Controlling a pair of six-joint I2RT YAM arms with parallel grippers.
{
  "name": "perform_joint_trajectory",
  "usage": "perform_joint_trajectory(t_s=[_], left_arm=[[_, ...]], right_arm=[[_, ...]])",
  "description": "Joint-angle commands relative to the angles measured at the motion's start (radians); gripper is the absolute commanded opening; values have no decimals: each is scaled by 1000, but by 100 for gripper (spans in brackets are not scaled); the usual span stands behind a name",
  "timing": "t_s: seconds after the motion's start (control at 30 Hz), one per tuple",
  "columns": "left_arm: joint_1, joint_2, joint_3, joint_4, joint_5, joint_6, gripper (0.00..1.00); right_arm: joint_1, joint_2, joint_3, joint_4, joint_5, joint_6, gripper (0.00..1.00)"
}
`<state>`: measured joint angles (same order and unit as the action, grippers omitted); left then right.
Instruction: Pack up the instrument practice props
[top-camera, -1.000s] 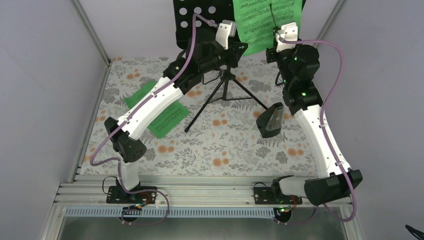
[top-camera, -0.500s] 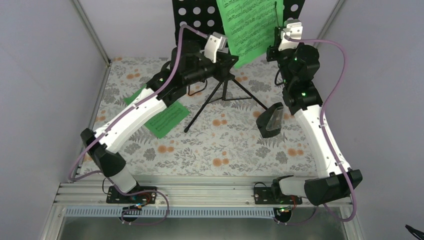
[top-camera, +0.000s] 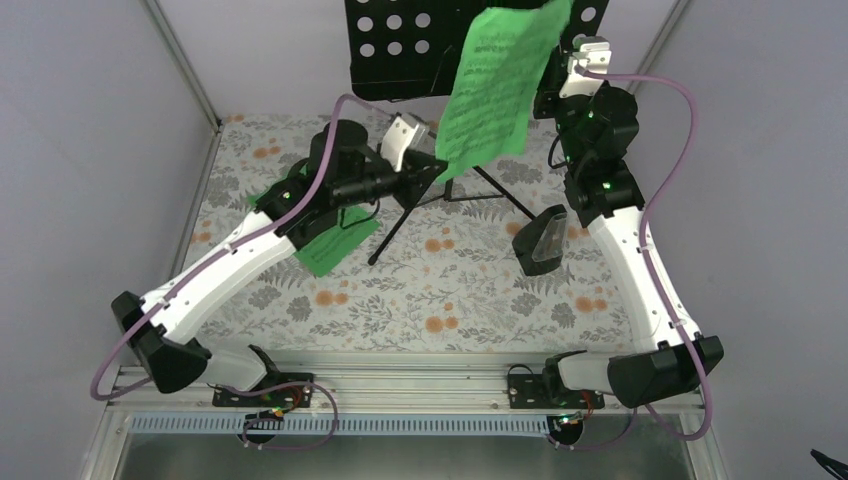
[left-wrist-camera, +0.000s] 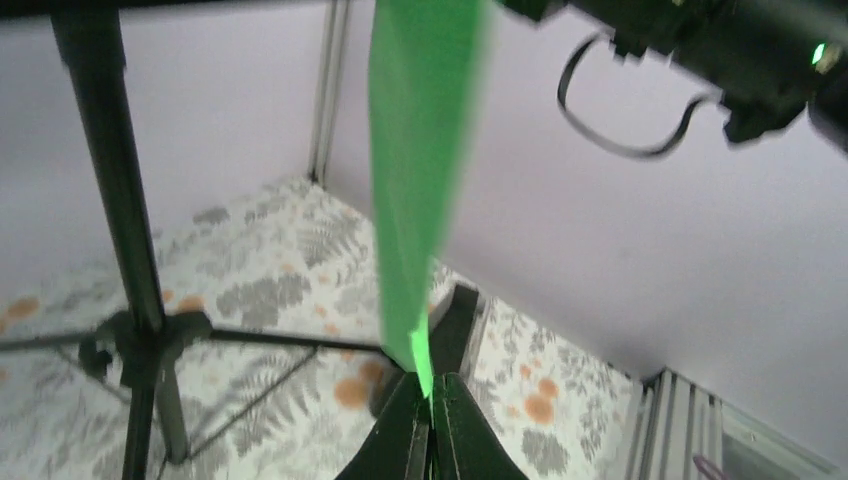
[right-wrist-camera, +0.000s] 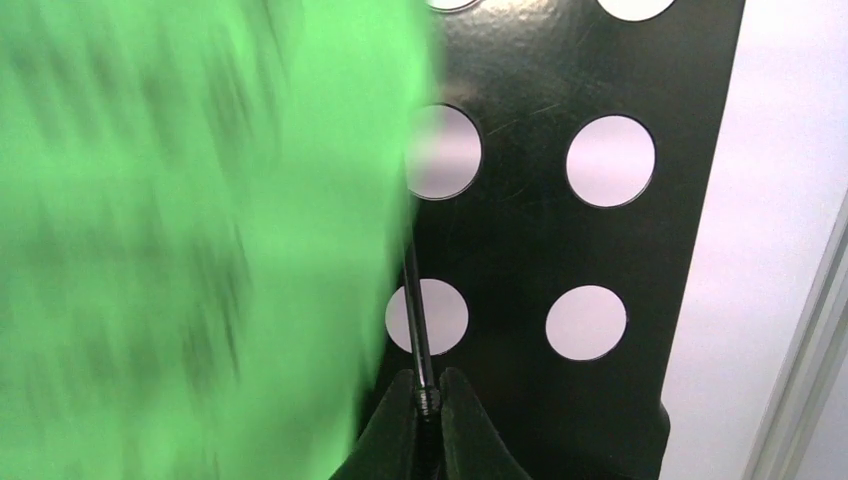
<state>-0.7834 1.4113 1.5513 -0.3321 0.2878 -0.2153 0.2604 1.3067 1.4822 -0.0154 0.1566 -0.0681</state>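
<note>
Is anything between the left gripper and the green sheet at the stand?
Nothing visible: the left gripper is shut on the lower corner of the green sheet. The right gripper pinches a thin rod in front of the stand, beside the sheet.

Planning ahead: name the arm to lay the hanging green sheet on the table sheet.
Left: left gripper pinches the hanging sheet, near the table sheet; right gripper holds a wire at the stand.

Floral table cover (top-camera: 450, 290) (orange blooms, grey ferns), pale walls (top-camera: 90, 150), aluminium rail (top-camera: 420, 385).
</note>
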Motion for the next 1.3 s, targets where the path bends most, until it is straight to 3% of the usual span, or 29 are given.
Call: perform_joint_trajectory(t_s=[0.0, 0.13, 0.4, 0.53, 0.77, 1.13, 1.27], left_arm=[[11, -108, -127, -44, 41, -3, 2], [16, -223, -314, -48, 49, -70, 2], [65, -420, -600, -63, 51, -220, 2], [134, -486, -704, -64, 61, -285, 2], [364, -479, -804, -56, 153, -319, 2], [778, -396, -1020, 85, 306, -321, 2], [858, -369, -1074, 141, 336, -332, 3]], right_arm=[[-3, 11, 21, 25, -2, 44, 4], [-4, 10, 25, 13, -21, 52, 7], [-6, -28, 8, 0, -53, 69, 69], [-4, -60, -18, -4, -58, 70, 88], [-5, -138, -73, -50, -11, 81, 99], [-5, -389, -312, -71, -47, 152, 100], [-6, -460, -393, -81, -57, 154, 100]])
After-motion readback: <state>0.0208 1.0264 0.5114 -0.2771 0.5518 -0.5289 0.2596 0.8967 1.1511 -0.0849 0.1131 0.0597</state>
